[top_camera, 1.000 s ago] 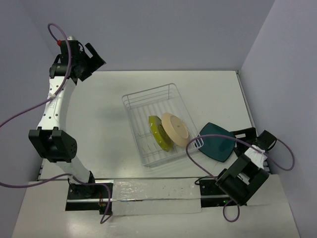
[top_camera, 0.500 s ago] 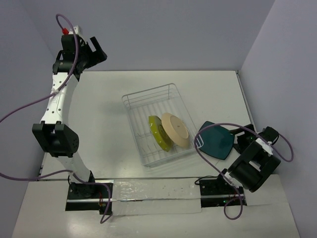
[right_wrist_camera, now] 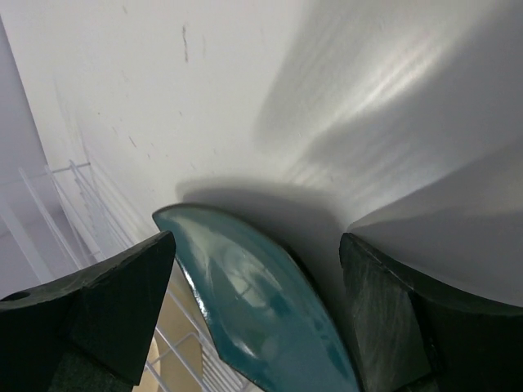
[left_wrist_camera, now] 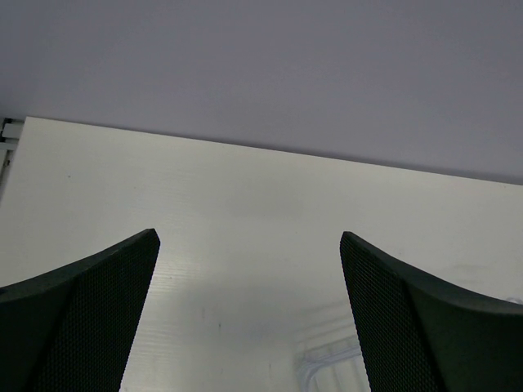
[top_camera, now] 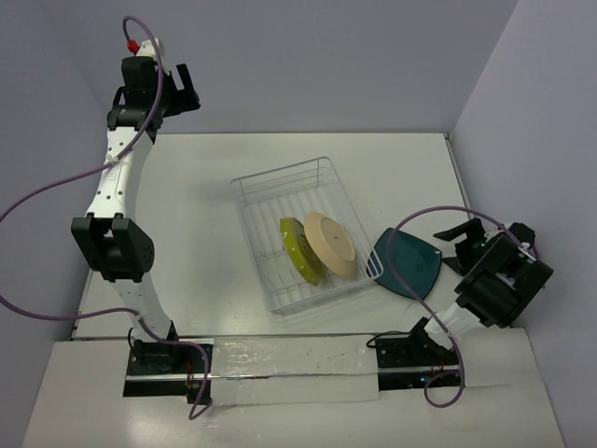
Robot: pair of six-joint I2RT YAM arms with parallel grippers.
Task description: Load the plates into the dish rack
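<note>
The white wire dish rack [top_camera: 264, 186] stands mid-table. The yellow-green plate [top_camera: 300, 250] and the beige plate [top_camera: 329, 245] stand on edge in it. A dark teal plate [top_camera: 410, 264] is tilted up against the rack's right side. My right gripper [top_camera: 459, 246] is open just right of it. In the right wrist view the teal plate [right_wrist_camera: 261, 318] shows between the wide-apart fingers [right_wrist_camera: 122, 294] of the right gripper [right_wrist_camera: 257, 278], with no clamp on it. My left gripper [top_camera: 179, 89] is open, raised at the far left; the left gripper [left_wrist_camera: 249, 310] has nothing between its fingers.
Rack wires [right_wrist_camera: 78, 204] run along the left in the right wrist view. A corner of the rack [left_wrist_camera: 327, 363] shows low in the left wrist view. Purple-grey walls close the back and both sides. Cables loop off both arms.
The teal plate stayed almost where it was beside the rack. My right arm drew back to the right. The left arm swung further up and back.
</note>
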